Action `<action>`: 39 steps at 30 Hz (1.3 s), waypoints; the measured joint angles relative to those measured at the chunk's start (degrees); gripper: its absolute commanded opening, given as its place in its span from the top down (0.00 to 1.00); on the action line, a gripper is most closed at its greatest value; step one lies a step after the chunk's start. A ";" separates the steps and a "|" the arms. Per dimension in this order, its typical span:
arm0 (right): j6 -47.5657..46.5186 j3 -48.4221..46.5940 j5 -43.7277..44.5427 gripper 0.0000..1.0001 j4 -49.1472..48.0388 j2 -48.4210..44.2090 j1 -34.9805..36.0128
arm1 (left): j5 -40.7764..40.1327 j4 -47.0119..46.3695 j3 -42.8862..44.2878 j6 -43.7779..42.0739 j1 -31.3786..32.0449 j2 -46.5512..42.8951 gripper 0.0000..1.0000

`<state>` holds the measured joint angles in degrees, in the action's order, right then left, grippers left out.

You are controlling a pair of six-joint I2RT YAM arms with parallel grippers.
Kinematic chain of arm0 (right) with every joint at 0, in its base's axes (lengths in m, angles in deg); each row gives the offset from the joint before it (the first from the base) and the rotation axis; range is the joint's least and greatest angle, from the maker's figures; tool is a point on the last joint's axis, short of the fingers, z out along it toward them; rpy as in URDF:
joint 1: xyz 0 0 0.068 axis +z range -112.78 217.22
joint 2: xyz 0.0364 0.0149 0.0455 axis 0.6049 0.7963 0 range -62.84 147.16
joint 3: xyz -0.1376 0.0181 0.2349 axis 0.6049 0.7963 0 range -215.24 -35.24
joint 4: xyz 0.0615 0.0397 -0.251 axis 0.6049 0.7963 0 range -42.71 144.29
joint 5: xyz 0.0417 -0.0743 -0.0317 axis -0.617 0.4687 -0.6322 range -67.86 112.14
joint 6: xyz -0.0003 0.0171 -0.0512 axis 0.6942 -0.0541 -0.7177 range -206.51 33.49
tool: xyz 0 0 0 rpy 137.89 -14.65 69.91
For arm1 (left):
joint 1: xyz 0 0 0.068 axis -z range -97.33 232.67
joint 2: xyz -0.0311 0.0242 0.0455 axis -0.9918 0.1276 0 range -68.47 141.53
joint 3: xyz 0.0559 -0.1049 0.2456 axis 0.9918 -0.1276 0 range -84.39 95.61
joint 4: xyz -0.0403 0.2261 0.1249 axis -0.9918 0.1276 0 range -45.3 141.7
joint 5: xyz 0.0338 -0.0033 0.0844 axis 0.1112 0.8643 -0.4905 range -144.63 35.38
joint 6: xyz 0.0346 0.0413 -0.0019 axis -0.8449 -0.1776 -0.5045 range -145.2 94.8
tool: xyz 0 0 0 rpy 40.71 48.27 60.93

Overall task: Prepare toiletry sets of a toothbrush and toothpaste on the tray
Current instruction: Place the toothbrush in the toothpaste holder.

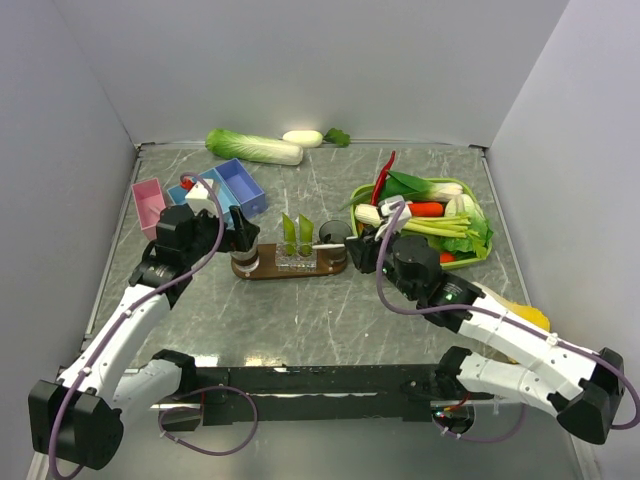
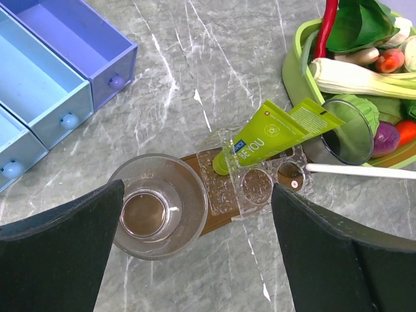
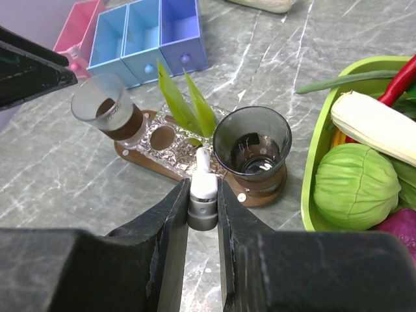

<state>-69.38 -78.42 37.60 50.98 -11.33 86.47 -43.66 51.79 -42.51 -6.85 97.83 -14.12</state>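
Observation:
The dark wooden tray (image 1: 275, 272) lies mid-table, carrying a clear tumbler (image 1: 245, 255) at its left end, a dark tumbler (image 1: 335, 235) at its right end and a clear holder (image 2: 260, 185) between them. Two light-green toothpaste tubes (image 1: 297, 234) stand in the holder. My right gripper (image 3: 203, 185) is shut on the thick end of a white toothbrush (image 3: 203, 188), which points at the holder, just left of the dark tumbler (image 3: 252, 143). My left gripper (image 2: 198, 195) hangs wide open over the clear tumbler (image 2: 159, 205), holding nothing.
A lime-green basket (image 1: 483, 250) full of vegetables sits right of the tray. Blue compartment boxes (image 1: 235, 190) and a pink one (image 1: 148, 205) stand at the back left. A napa cabbage (image 1: 255, 148) and a white radish (image 1: 302, 138) lie along the back wall.

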 measured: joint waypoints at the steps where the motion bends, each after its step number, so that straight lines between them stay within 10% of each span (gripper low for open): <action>1: -0.09 0.00 -0.02 1.00 -0.31 0.31 0.09 | 0.13 0.02 0.00 0.00 -0.04 0.00 0.01; 39: -5.01 -1.88 3.10 1.00 -7.32 12.31 5.11 | 2.73 0.00 0.02 -0.02 -0.42 -0.02 0.01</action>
<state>-74.39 -80.30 40.70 43.65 0.97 91.59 -40.93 51.79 -42.48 -6.87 97.41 -14.14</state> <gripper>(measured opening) 0.272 0.994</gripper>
